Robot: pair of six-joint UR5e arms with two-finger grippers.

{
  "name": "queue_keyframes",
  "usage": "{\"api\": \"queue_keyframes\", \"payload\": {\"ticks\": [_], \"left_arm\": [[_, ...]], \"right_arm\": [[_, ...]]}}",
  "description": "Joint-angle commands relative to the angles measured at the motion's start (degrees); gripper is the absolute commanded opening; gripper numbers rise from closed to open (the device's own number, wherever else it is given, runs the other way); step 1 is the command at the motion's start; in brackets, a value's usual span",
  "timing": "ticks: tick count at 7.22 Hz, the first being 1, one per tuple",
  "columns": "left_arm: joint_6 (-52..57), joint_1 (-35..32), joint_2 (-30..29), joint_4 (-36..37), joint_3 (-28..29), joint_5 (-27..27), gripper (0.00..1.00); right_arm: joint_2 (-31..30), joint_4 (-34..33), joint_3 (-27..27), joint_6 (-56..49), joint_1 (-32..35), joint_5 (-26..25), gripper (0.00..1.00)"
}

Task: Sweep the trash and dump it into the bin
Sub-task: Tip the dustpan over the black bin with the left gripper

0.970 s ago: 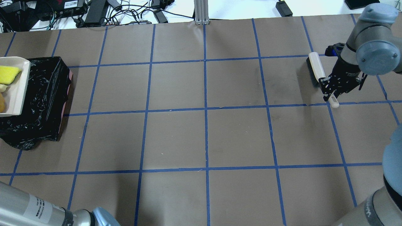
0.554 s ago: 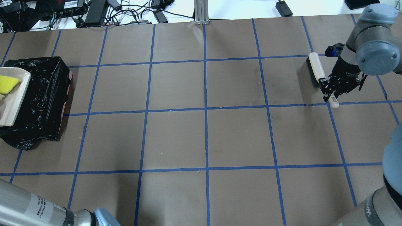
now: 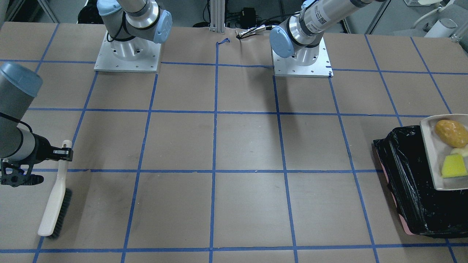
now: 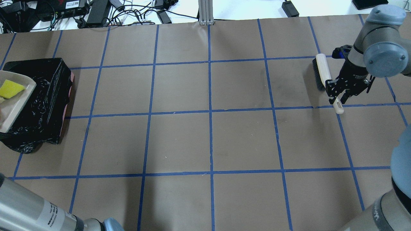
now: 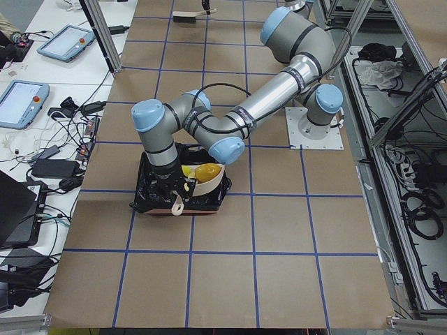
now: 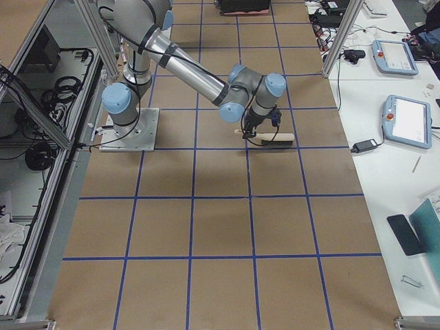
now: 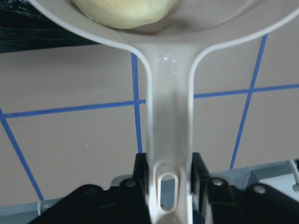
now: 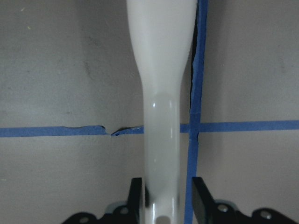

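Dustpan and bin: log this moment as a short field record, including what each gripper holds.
Left gripper: shut on handle of off-white plastic dustpan
Dustpan position: above black bag-lined rectangular bin
Trash in dustpan: golden-brown bumpy lump, bright yellow wedge, pale cream piece
Right gripper: opening around handle of off-white brush with dark bristles
Dump: not yet done

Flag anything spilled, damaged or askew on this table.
Nothing spilled: the trash sits in the dustpan over the bin. Only oddity: the blue tape line beside the brush is torn.
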Motion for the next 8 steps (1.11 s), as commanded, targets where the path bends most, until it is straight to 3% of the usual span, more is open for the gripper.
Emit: {"api": "queue_keyframes", "payload": {"ticks": [1, 2, 4, 5, 8], "left_arm": [[-0.23, -2.61, 0.92, 1.53, -0.90, 3.15, 0.07], [-0.40, -3.49, 1.54, 2.49, -2.21, 4.82, 0.07], [0.21, -4.03, 2.07, 7.91, -4.85, 6.58, 0.09], [0.38, -4.46, 2.42, 8.73, -5.73, 7.72, 0.09], [0.82, -5.87, 4.35, 8.82, -7.41, 8.34, 0.09]], "right_arm": [[0.03, 0.03, 0.00, 0.02, 0.00, 0.09, 0.48], [-0.15, -0.23, -0.17, 0.54, 0.00, 0.35, 0.55], [-2.50, -2.15, -1.58, 1.94, 0.00, 1.05, 0.88], [-4.78, -2.08, -2.02, 3.08, 0.09, 1.75, 1.00], [-14.95, 1.07, -2.64, 3.27, 0.70, 0.97, 1.00]]}}
